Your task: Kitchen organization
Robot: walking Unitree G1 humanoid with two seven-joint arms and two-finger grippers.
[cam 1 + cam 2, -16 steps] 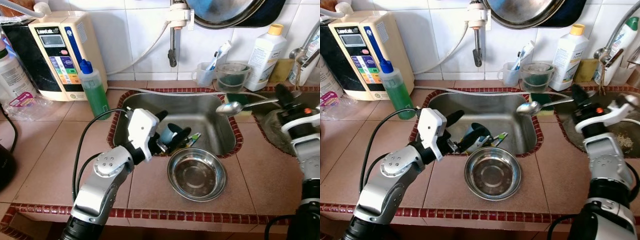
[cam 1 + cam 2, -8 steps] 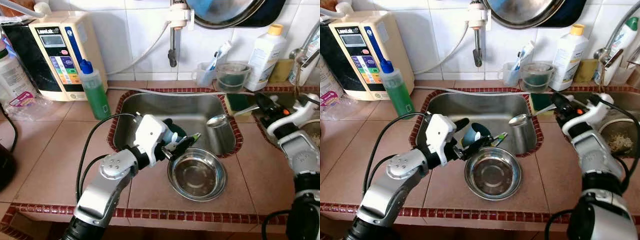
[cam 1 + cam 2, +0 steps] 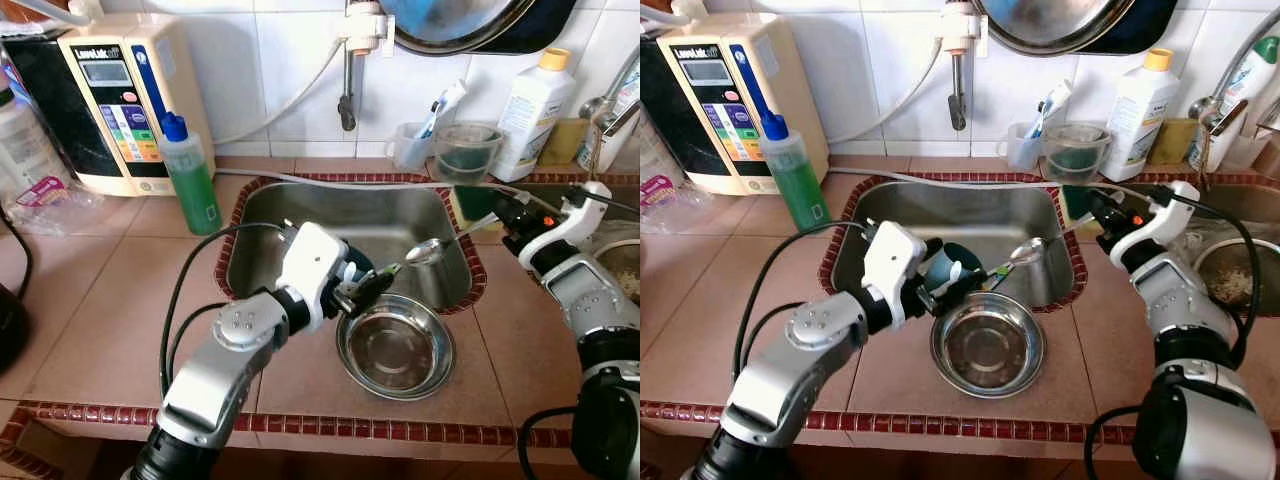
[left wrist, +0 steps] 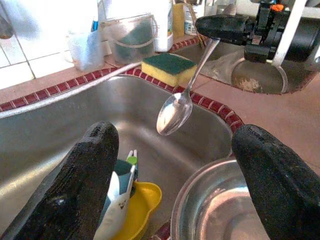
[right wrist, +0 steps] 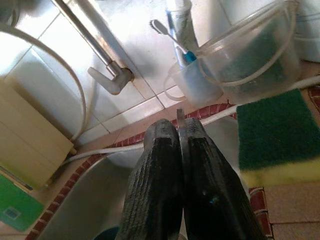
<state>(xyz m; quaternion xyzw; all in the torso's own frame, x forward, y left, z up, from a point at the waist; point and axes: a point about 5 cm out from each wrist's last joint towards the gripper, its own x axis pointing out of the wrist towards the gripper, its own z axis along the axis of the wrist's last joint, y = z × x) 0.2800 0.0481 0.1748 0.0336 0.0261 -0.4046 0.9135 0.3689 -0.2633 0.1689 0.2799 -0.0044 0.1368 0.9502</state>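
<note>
At the lower centre of the head views, a round shiny steel bowl (image 3: 394, 347) sits on the tan tiled bench (image 3: 90, 300), touching the near edge of the square steel sink (image 3: 300, 215). Just left of the bowl, the left gripper (image 3: 360, 285) hovers over that sink edge, its jaws spread apart and grasping nothing. Beneath them in the basin lie a dark teal cup (image 3: 958, 265) and a yellow dish (image 4: 137, 200). At centre right, the right gripper (image 3: 1098, 212) has its jaws clenched on the handle of a silver metal spoon (image 3: 428, 250), whose bowl end hangs above the sink, near the left jaws. Behind, at the upper right, a green-and-yellow sponge (image 4: 167, 67) rests on the sink's far corner; a green soap bottle (image 3: 188, 180) stands upper left.
</note>
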